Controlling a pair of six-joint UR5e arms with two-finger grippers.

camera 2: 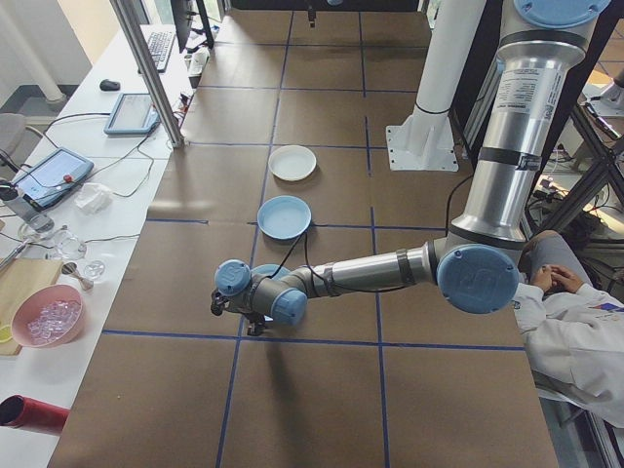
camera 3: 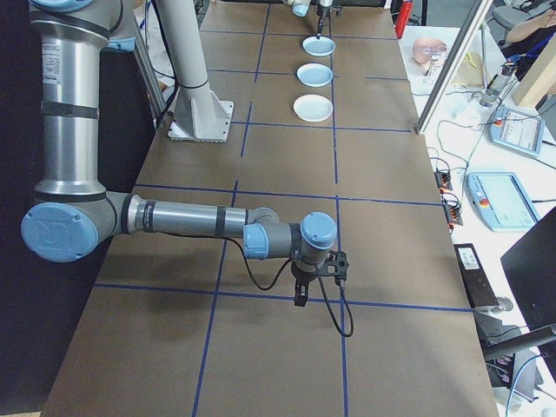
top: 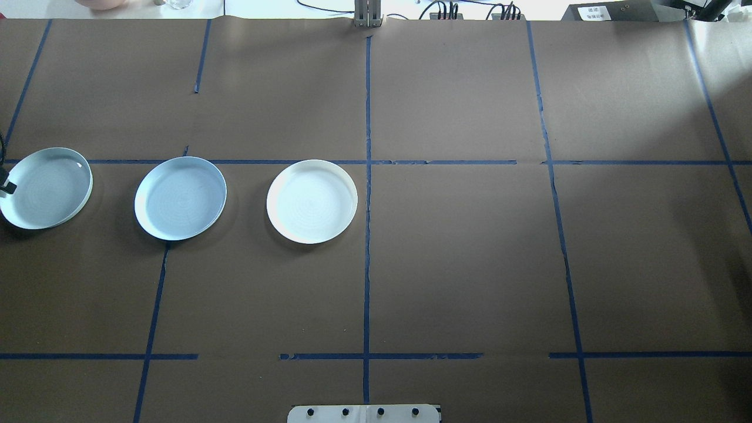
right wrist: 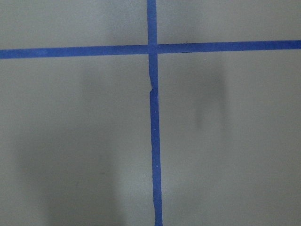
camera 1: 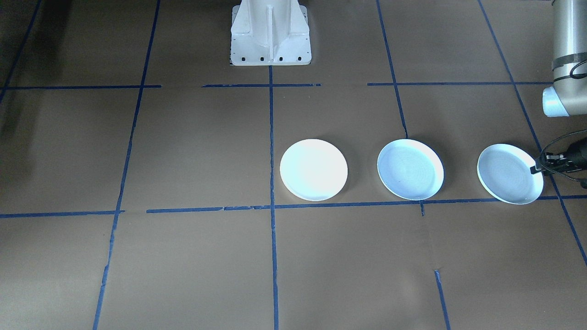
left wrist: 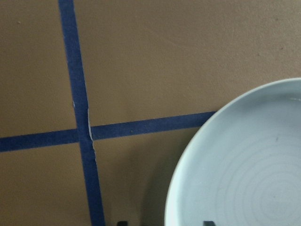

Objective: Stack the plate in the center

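Three plates lie in a row on the brown table. A white plate [top: 312,201] sits nearest the centre line, a pale blue plate [top: 180,198] is beside it, and another pale blue plate [top: 46,188] [camera 1: 510,173] is outermost. My left gripper [camera 1: 535,169] [left wrist: 164,223] is at the outer rim of that outermost plate [left wrist: 244,165]. It is open, with one fingertip [left wrist: 121,222] outside the rim and the other over the plate. My right gripper [camera 3: 300,297] hangs low over bare table far from the plates; whether it is open or shut I cannot tell.
Blue tape lines [top: 367,235] divide the table into squares. The white robot pedestal [camera 1: 270,34] stands at the robot's edge. A seated person [camera 2: 575,322] is beside the table, and a side desk [camera 2: 58,195] holds tablets and bowls.
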